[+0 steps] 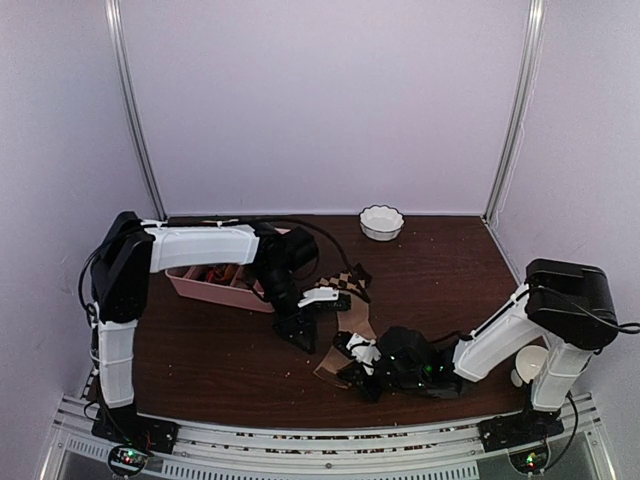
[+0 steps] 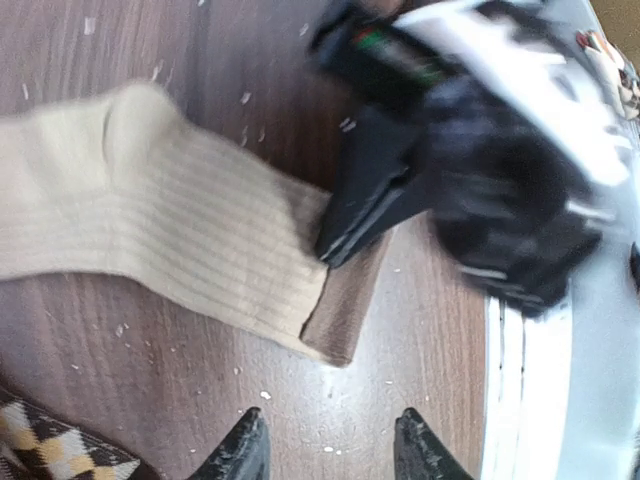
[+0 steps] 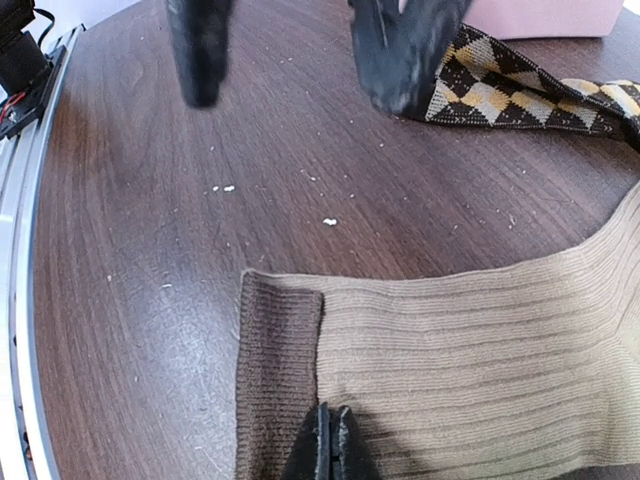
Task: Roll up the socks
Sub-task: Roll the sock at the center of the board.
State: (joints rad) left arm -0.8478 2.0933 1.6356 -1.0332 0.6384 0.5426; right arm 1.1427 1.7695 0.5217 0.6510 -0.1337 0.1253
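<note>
Right gripper point(image 3: 328, 440) has its tips pressed together on the brown cuff point(image 3: 275, 380) of the ribbed tan sock point(image 3: 480, 340) lying flat on the wooden table point(image 3: 150, 250), so I'd keep that pinned while the spread left gripper point(image 2: 330, 450) starts a tight roll.

Dim, even light; left wrist view motion-blurred; right wrist view sharp.

The tan sock point(image 3: 480, 340) is a matt, ribbed knit, a darker brown cloth at the cuff. The argyle sock point(image 3: 520, 85) is a finer, flatter knit cloth. The table point(image 3: 150, 250) is dark wood grain with a soft sheen, dusted with pale specks. The bowl point(image 1: 381, 222) looks glazed, glossy white; the tray point(image 1: 205, 290) is smooth pink plastic.
</note>
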